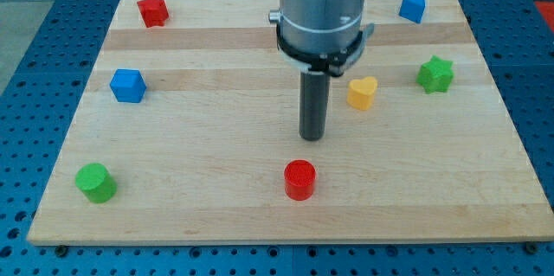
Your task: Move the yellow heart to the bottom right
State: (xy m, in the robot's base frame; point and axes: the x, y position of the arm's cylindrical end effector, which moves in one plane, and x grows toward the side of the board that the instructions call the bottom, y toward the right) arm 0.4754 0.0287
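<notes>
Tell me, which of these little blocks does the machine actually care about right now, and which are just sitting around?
Part of the job:
yellow heart, to the view's right of my tip
my tip, not touching any block

Just lying about:
red star
blue cube
green cylinder
red cylinder
green star
blue block at the view's top right

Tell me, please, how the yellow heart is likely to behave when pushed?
The yellow heart looks rigid and squat, so it should slide rather than tip. Its lobed outline may make it rotate off my tip, now to its left on the smooth board.
</notes>
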